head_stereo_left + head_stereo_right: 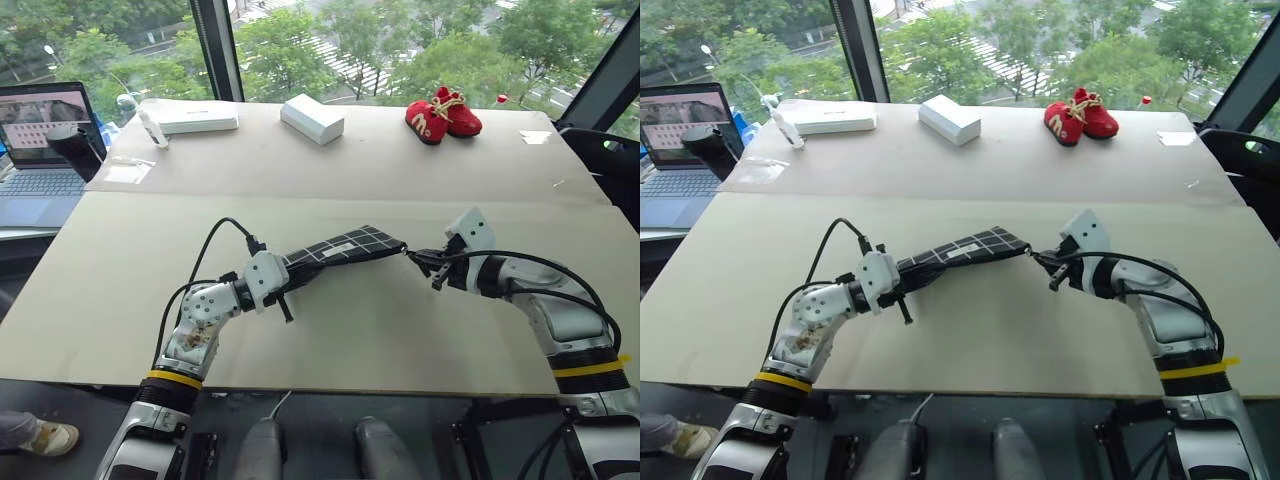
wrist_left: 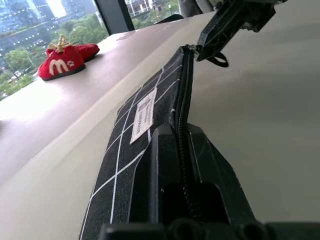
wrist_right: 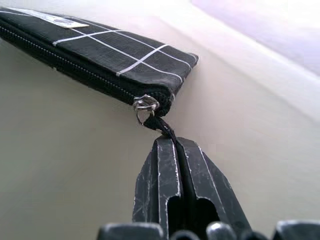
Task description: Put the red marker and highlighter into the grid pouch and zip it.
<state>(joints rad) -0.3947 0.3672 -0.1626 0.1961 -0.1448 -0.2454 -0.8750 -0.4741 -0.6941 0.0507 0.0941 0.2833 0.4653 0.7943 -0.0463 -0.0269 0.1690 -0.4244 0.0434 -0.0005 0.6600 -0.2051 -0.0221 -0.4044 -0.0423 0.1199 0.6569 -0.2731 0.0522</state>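
Observation:
The grid pouch (image 1: 340, 248), black with white lines and a small white label, is held just above the table between my two grippers. My left gripper (image 1: 290, 270) is shut on the pouch's left end, clamping it along the zipper edge (image 2: 182, 100). My right gripper (image 3: 170, 142) is shut on the black pull strap (image 3: 162, 127), which hangs from the metal zipper slider (image 3: 145, 105) at the pouch's right corner. The zipper teeth look shut along the whole visible edge. The red marker and the highlighter are out of view.
A pair of red baby shoes (image 1: 442, 113) sits at the far right of the table. A white box (image 1: 312, 118) and a flat white box (image 1: 195, 120) lie at the back. A laptop (image 1: 40, 150) stands off the table's left side.

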